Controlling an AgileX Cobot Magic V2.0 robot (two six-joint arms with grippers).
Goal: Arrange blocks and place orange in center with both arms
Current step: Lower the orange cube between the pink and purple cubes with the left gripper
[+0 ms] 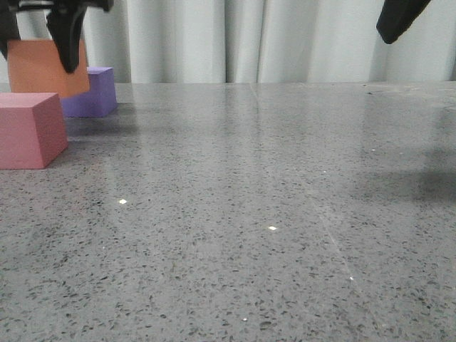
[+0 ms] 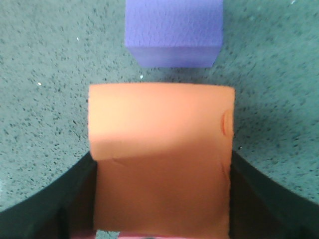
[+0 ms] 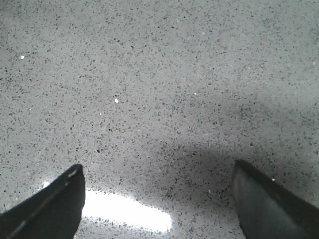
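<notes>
Front view, left claw (image 1: 44,43): up off the speckled grey surface (image 1: 256,214) at the far left, clenched on the orange block (image 1: 39,68), which hangs in the air clear of the other two.
Front view, pink-red block (image 1: 28,132): sits on the surface at the left edge, nearest the camera, just below and in front of the lifted orange one.
Front view, purple block (image 1: 96,92): on the surface behind the pink-red one, partly hidden by the orange block.
Front view, right claw (image 1: 399,18): only a dark tip shows at the upper right, well apart from all blocks.
Left wrist view, grip: the dark fingers (image 2: 45,199) press the orange block (image 2: 159,159) on two opposite flat sides; the purple block (image 2: 173,32) lies on the surface just beyond it.
Left wrist view, handling: a small dent near one edge and the matte, grainy skin suggest soft, light foam, I'd say; it should not slip, but a hard squeeze would likely deform it. Flat opposite faces, near the middle, look the best hold.
Right wrist view, right claw (image 3: 159,199): spread wide, nothing between its fingers, only bare surface (image 3: 159,74) beneath.
</notes>
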